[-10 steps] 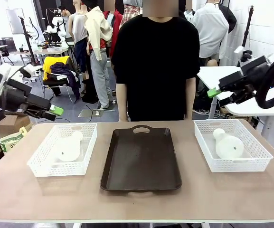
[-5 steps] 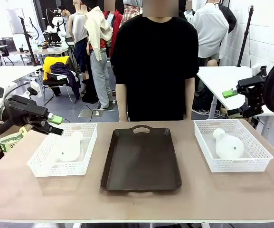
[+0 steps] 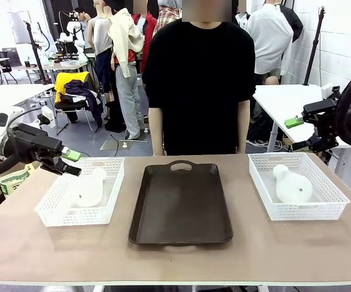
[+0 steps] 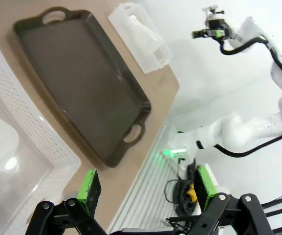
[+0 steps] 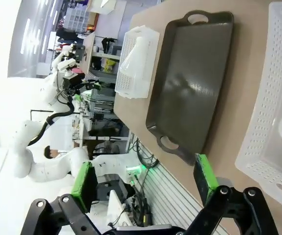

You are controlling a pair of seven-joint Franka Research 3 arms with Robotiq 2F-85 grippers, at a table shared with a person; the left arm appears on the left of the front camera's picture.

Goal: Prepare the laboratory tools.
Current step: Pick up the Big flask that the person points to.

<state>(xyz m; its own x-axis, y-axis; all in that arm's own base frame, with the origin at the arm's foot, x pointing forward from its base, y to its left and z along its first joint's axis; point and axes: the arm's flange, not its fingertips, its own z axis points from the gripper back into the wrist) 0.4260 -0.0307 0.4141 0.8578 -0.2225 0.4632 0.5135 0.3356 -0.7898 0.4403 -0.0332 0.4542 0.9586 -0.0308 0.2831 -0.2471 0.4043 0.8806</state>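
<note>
Not started: left hand and right hand, both spread wide and empty, hover above left flask and right flask; neither lifted, tray between the hands bare.

I see the left flask and right flask, milky and frosted. The left basket and right basket look like white plastic with holes. The brown tray is smooth, a bit shiny. The table looks like dull wood.

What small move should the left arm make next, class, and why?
Probably lower the left end effector toward the flask lying on its side in the basket. The end effector hovers open over the basket's far-left rim, apart from the flask and holding nothing, so an approach seems needed before any grasp.
</note>
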